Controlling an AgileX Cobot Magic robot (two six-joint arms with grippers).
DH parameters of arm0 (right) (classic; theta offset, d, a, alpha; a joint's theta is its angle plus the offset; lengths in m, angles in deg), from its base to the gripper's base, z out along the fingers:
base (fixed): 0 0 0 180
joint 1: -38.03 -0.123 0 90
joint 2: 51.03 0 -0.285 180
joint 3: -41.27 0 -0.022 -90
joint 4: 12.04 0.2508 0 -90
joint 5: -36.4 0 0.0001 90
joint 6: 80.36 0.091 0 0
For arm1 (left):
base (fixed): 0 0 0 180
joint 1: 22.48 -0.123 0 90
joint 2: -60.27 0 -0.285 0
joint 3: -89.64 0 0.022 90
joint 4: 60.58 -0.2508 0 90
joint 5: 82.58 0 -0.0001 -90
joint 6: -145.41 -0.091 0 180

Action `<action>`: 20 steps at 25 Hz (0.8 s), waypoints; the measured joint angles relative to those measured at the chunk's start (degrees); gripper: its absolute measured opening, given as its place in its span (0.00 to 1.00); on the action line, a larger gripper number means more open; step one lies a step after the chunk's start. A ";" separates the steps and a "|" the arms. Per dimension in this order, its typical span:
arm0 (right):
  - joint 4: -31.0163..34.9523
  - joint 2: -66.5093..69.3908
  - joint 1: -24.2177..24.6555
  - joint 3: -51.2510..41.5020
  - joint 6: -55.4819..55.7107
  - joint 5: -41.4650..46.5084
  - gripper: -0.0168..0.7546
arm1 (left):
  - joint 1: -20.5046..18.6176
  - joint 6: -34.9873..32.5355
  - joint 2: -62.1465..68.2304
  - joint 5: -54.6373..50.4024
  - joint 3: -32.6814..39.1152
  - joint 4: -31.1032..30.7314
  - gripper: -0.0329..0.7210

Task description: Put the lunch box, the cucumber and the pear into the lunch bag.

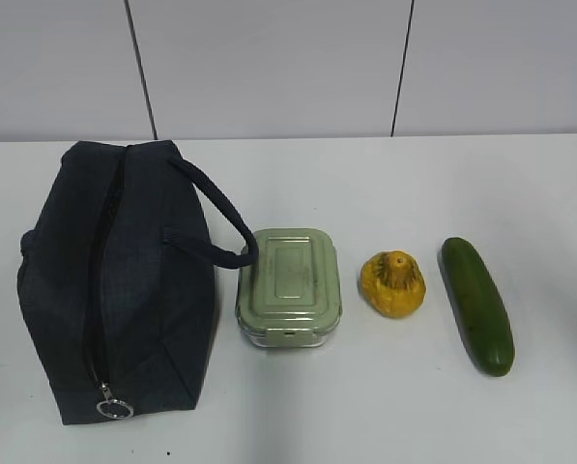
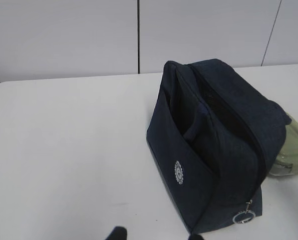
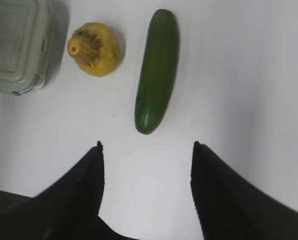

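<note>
Exterior view: the lunch bag (image 1: 114,280) lies on the white bench (image 1: 365,406) at the left, its long zipper apparently run open along the top, ring pull (image 1: 114,408) at the near end, loop handle draped toward the lunch box (image 1: 289,287), which sits just beside the bag. The pear (image 1: 393,283) rests near the box, and the cucumber (image 1: 476,304) lies further right, apart from both. No arm appears here. Judged handling: the bag is soft fabric and likely to sag, so its mouth may need holding apart; the box looks rigid and the heaviest, best taken across its short sides; the pear is small, squat and liable to roll; the cucumber is smooth and should be gripped at mid-length. Left wrist view: the bag stands close ahead, the opening a dark slot; of the left end effector (image 2: 156,234) only two dark tips show at the lower edge, apart, holding nothing. Right wrist view: the right end effector (image 3: 146,150) is spread wide and empty above the bench, its gap lined up near the cucumber's near end; pear and box lie beyond to the left.
</note>
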 joint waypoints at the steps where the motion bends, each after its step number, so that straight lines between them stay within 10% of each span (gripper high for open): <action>1: 1.25 1.86 0.00 0.70 -0.25 0.00 0.59 | 0.00 0.00 0.00 0.00 0.00 0.00 0.36; 20: 4.70 32.53 -2.07 8.89 -1.00 -5.73 0.59 | 0.00 0.00 0.00 0.00 0.00 0.00 0.36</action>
